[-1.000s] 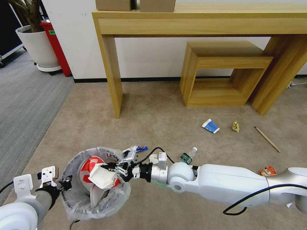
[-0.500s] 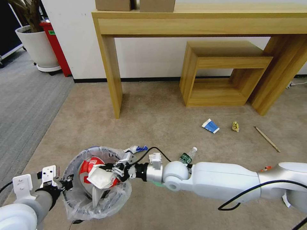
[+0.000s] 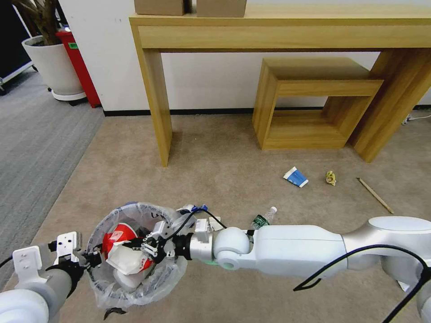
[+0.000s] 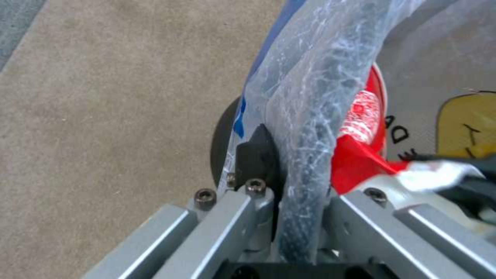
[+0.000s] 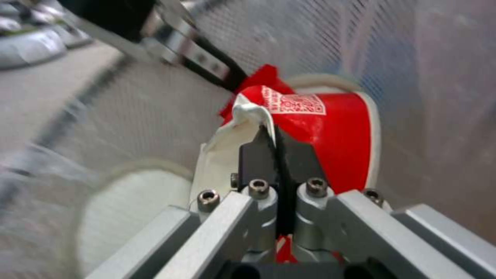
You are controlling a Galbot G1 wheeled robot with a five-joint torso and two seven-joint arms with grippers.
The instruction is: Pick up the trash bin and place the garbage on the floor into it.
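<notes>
— What has changed?
— The right gripper (image 3: 144, 247) has sunk deeper into the trash bin (image 3: 167, 273), clenched on a red-and-white wrapper (image 3: 120, 251).
— Bin's position?
— Upright above the floor (image 3: 215, 170), mouth upward.
— The left gripper (image 3: 91, 259)?
— Clamps the bin's left rim; right arm reaches across, level.

bag-lined bin (image 3: 134, 287) low left w/ red wrapper (image 3: 117, 235) inside; bottle (image 3: 262, 219), carton (image 3: 295, 176) on carpet (image 3: 215, 170).

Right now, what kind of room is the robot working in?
Probably an office or lobby corner set up for a cleanup test: carpet floor, a wooden console table against a white wall, a potted plant beside it.
</notes>
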